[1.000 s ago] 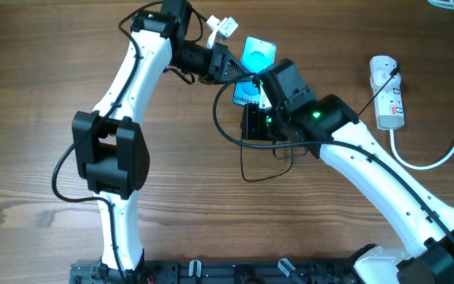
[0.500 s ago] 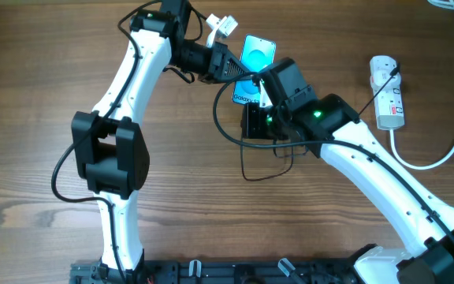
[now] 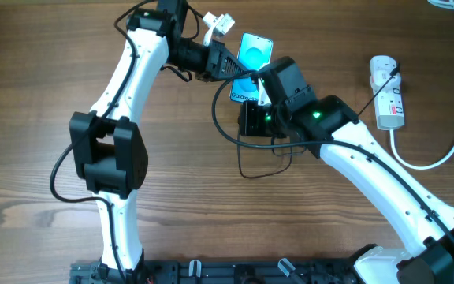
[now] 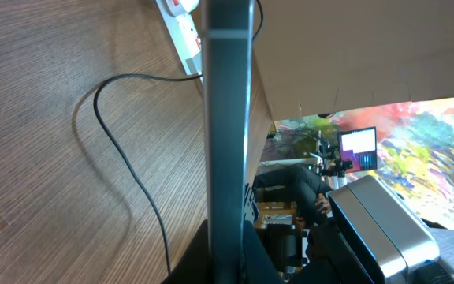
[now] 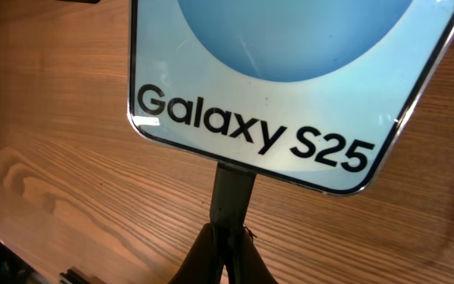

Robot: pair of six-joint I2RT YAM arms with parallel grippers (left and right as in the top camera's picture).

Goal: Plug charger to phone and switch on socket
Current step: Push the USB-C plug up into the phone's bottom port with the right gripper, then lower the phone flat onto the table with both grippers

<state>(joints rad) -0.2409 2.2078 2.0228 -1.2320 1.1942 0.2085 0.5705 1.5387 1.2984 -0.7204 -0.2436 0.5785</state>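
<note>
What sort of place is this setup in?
Probably a robotics lab or workshop: left arm and right arm at a wood-grain table, with a lit monitor and cluttered gear beyond its edge in the left wrist view.

Phone [image 3: 256, 52] above bench [image 3: 38, 95], upper middle. Socket [image 3: 389, 99] at its 3 o'clock, well apart. Charger [image 3: 241, 162] loops at its 6 o'clock.

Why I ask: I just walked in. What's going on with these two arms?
The left hand grips the phone by its edge. The right hand pinches the charger at its tip and presses it against the phone's bottom edge. Whether it is fully seated cannot be told. The socket lies on the table off to the right, with neither hand near it, so switching it on looks like the step left.
</note>
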